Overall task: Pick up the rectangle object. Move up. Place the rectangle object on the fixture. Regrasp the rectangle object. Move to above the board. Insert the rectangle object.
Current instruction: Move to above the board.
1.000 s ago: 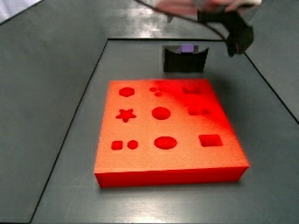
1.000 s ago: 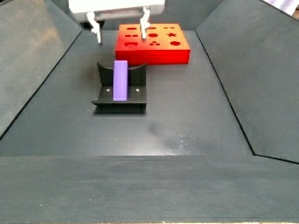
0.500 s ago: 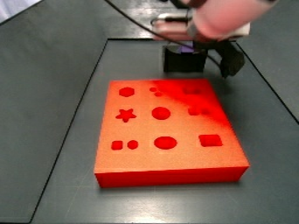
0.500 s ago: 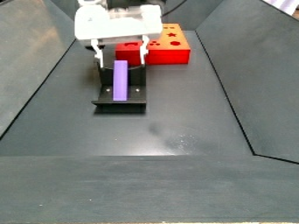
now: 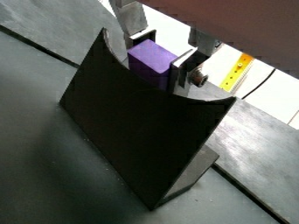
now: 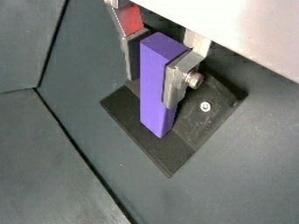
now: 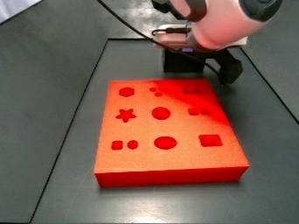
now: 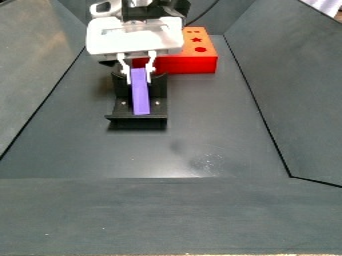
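The lavender rectangle object [image 8: 140, 95] leans upright in the dark fixture [image 8: 138, 117], its lower end on the base plate. My gripper [image 8: 139, 68] is down over the fixture. It is shut on the block's upper part. In both wrist views the silver fingers [image 6: 177, 74] press against the two sides of the purple block [image 6: 156, 87] [image 5: 152, 59]. The fixture's dark wall [image 5: 140, 131] fills much of a wrist view. The orange-red board [image 7: 163, 127] lies flat in front of the fixture [image 7: 177, 63] in a side view, where the arm's white housing [image 7: 228, 22] hides the block.
The board [image 8: 198, 55] lies just behind the fixture in a side view, and a corner of it [image 6: 131, 16] shows past the fingers. Sloping dark walls [image 8: 40, 90] run along both sides of the grey floor [image 8: 201, 150].
The gripper has come down from above the fixture to the block. Its fingers, wide apart half a second ago, have closed onto the block's sides.
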Tool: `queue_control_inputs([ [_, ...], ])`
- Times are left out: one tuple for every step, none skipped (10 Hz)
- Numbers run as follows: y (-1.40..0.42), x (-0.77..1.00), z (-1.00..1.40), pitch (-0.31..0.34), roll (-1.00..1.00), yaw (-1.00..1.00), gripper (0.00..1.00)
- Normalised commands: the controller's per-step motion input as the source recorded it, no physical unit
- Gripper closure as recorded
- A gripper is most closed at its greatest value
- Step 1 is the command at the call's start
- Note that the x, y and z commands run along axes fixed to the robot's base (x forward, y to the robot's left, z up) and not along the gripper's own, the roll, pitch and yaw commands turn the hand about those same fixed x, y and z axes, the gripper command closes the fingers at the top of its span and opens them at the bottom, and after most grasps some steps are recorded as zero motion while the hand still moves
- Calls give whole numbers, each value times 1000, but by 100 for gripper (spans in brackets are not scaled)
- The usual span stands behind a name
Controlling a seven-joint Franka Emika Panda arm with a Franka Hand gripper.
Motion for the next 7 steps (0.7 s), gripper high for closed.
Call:
queue_control_inputs([
  [-123,-20,1000,-637,-293,-173,100],
  [-107,-36,1000,-555,-247,-288,100],
  [-103,-40,1000,-500,-212,-339,100],
  [-97,-43,1000,-361,-120,-408,100],
  [-95,-44,1000,-288,-84,-427,100],
  [-89,-48,1000,-104,-39,-442,100],
  [-85,-49,1000,-7,-25,-420,100],
])
